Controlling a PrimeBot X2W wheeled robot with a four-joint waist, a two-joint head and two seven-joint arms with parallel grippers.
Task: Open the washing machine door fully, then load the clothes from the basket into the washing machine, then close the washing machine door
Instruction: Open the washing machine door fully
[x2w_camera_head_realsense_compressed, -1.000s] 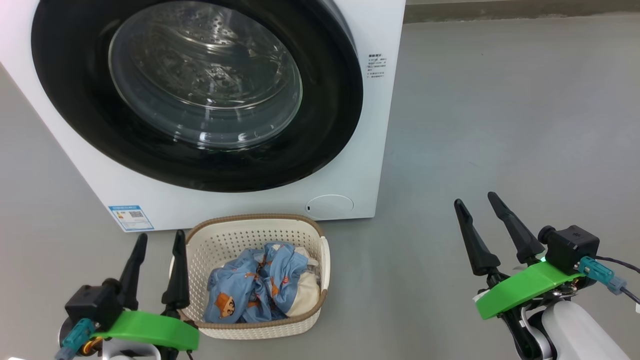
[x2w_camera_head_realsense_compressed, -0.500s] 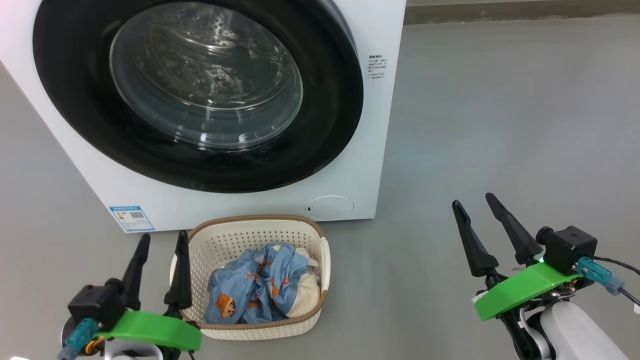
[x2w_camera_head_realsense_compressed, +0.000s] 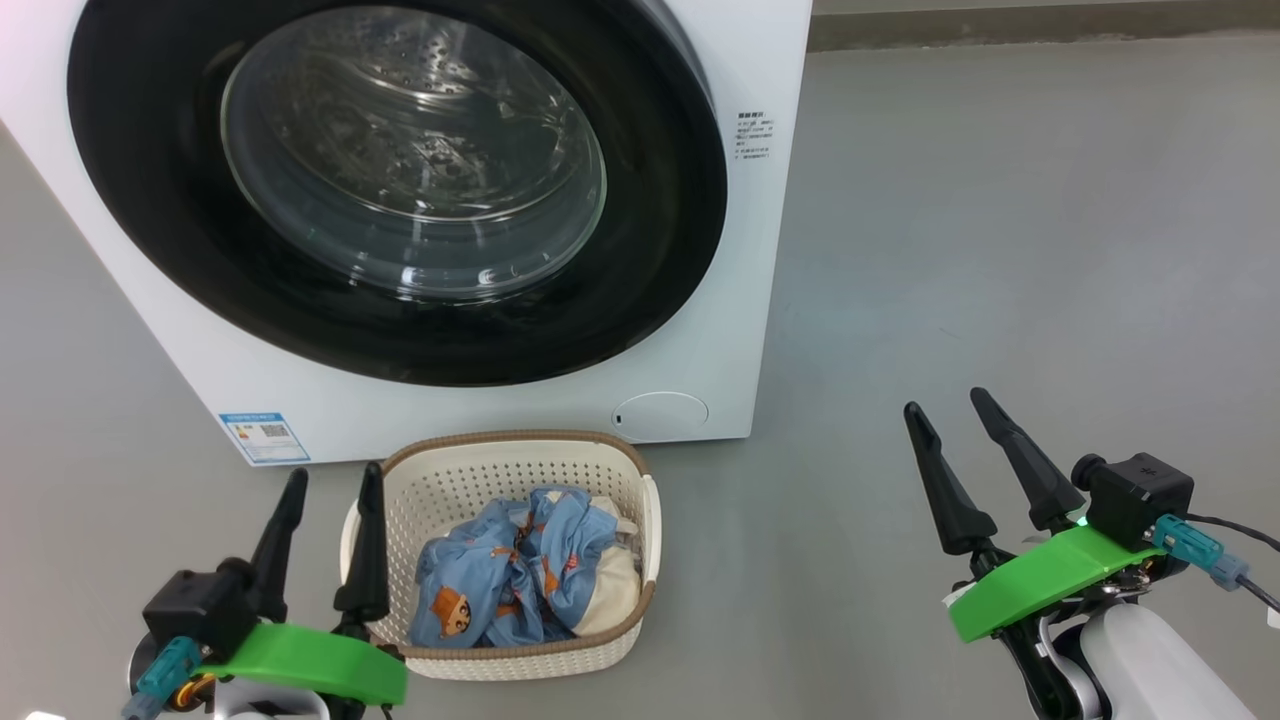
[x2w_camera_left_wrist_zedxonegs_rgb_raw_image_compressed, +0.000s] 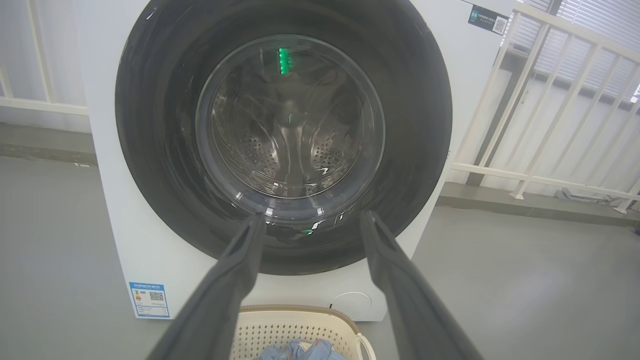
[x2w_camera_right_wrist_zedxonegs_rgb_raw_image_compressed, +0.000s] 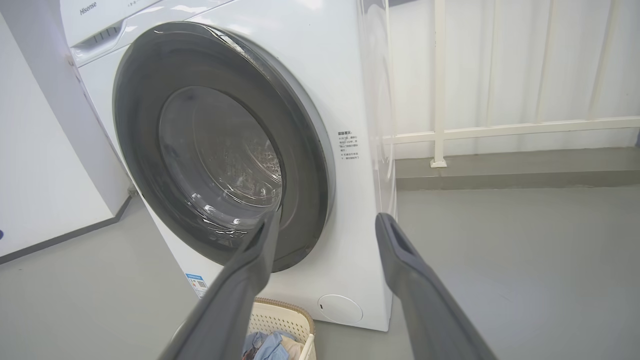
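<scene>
Nearest, left gripper (x2w_camera_head_realsense_compressed: 335, 470) and right gripper (x2w_camera_head_realsense_compressed: 944, 400), both spread wide, holding nothing. Just beside the left one, basket (x2w_camera_head_realsense_compressed: 520, 437) on the floor (x2w_camera_head_realsense_compressed: 1000, 200), clothes (x2w_camera_head_realsense_compressed: 520, 580) bundled inside: soft, light, likely to trail; best pinched at a raised fold. Behind, washing machine (x2w_camera_head_realsense_compressed: 745, 60), with washing machine door (x2w_camera_head_realsense_compressed: 680, 200) shut: rigid, glossy, probably slippery. Pulling spot hard to make out; upper rim cut off.

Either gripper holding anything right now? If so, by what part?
Nothing held. Left gripper and right gripper both open, empty; clothes lie in the basket.
</scene>
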